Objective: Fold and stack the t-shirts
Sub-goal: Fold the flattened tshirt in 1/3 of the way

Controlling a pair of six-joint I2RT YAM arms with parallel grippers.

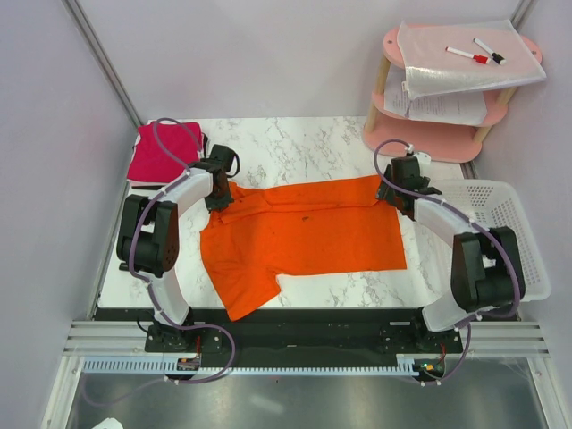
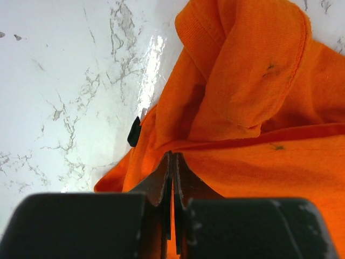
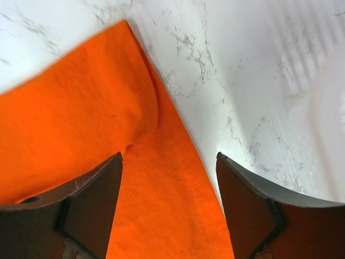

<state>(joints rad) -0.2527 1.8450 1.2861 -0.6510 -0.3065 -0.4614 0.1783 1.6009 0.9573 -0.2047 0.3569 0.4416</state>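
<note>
Marble counter (image 1: pixel 331 143) bears a limp, light orange t-shirt (image 1: pixel 304 237); your left gripper (image 1: pixel 221 202) is clamped on cloth near a sleeve, your right gripper (image 1: pixel 391 193) stands apart over the hem corner, so pinch there

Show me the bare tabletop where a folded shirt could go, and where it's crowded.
Free: the far marble strip between the magenta t-shirt and the pink shelf; also the near strip below the orange t-shirt. Crowded: the middle, and the right by the white basket.
</note>
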